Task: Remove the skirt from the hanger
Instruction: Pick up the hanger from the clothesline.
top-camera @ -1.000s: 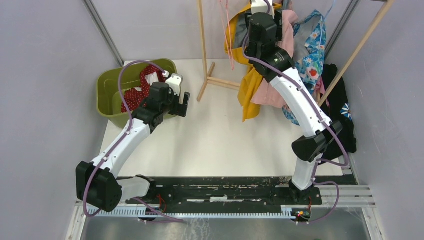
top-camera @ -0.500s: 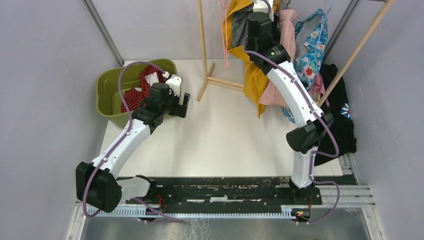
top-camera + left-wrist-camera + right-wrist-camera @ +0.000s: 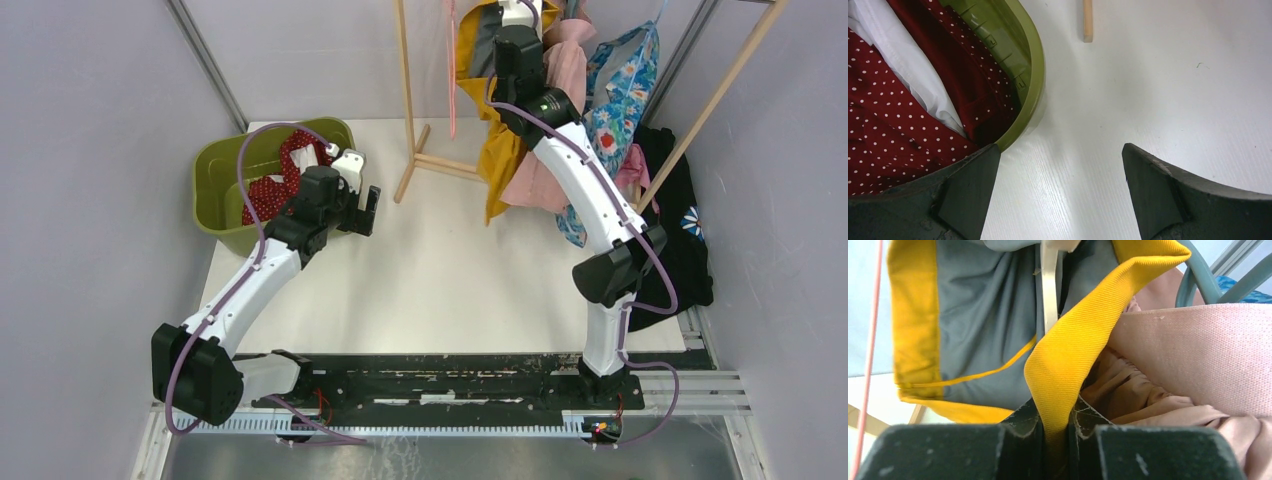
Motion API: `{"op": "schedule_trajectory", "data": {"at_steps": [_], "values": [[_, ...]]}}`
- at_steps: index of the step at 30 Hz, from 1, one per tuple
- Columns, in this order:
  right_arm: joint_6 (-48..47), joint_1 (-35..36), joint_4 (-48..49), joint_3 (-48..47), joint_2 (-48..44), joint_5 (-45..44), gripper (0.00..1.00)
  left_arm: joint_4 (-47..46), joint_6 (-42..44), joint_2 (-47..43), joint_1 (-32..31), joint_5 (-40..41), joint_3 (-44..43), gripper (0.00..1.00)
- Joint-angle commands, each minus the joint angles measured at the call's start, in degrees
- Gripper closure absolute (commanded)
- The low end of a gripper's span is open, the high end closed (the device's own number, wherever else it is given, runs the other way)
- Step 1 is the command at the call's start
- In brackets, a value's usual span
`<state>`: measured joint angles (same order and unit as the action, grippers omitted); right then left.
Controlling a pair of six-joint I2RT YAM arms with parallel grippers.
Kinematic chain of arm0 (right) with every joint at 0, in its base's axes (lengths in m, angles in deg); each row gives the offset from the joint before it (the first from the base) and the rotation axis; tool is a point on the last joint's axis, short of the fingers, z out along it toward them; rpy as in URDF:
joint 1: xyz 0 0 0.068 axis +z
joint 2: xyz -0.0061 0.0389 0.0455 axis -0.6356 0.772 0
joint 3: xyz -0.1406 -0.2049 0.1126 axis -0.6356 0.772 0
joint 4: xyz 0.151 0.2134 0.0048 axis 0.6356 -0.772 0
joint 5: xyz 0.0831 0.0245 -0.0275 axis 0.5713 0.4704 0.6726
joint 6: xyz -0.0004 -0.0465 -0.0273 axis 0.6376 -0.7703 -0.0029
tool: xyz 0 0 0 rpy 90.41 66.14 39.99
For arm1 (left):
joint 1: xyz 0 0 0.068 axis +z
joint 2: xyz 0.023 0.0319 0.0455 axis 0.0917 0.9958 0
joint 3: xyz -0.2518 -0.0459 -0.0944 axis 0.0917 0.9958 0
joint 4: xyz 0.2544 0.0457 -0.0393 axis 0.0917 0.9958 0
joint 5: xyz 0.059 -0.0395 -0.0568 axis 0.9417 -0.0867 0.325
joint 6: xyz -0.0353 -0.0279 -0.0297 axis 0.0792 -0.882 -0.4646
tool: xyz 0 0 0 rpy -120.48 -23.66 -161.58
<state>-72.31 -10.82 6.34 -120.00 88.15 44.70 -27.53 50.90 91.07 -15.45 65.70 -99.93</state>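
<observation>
The skirt (image 3: 497, 160) is yellow with a grey lining and hangs from the wooden rack at the back. In the right wrist view a fold of the skirt (image 3: 1083, 340) runs down between my right gripper's (image 3: 1054, 412) jaws, which are shut on it. A white hanger strip (image 3: 1049, 285) shows above, against the grey lining. From the top view my right gripper (image 3: 517, 20) is high up among the hanging clothes. My left gripper (image 3: 368, 210) stands open and empty over the table beside the green tub; in the wrist view the left gripper (image 3: 1058, 165) holds nothing.
A green tub (image 3: 215, 175) holds a red polka-dot garment (image 3: 270, 190) at the left. The wooden rack (image 3: 405, 90) stands at the back. A pink garment (image 3: 545, 180) and a blue floral one hang at the right, and a black one lies on the table there.
My right gripper moved down among the hanging clothes and closed on a fold of the yellow skirt. The skirt swung slightly. The left arm has not moved.
</observation>
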Motion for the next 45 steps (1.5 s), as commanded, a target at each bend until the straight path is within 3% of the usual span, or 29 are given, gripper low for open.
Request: {"op": "schedule_trajectory", "data": {"at_steps": [1,5,13,19,27,39,45], "values": [[0.8,-0.7,4.5,2.1,-2.4,0.2,0.99,-1.1,1.0,-0.9,-0.1,1.0,0.7,0.01],[-0.6,-0.7,7.0,3.0,-2.9,0.3,0.99,-1.4,1.0,-0.9,-0.1,0.8,0.9,0.01],[-13.6,-0.6,22.0,4.7,-3.7,-2.0,0.99,-1.5,0.9,-0.9,-0.1,0.7,1.0,0.01],[-18.3,-0.3,27.2,3.8,-6.5,-0.8,0.99,-1.4,1.0,-0.3,-0.1,0.4,-0.1,0.01],[-23.3,1.9,35.6,10.5,-11.9,0.0,0.99,-1.3,0.7,1.2,-0.1,-0.6,-1.1,0.01],[-32.8,2.6,42.0,8.4,-11.1,-0.2,0.99,-1.4,0.6,2.4,-0.1,-0.9,-1.6,0.01],[-31.5,2.6,38.0,9.1,-8.9,-2.9,0.99,-1.4,0.7,2.3,-0.1,-0.7,-1.4,0.01]]}}
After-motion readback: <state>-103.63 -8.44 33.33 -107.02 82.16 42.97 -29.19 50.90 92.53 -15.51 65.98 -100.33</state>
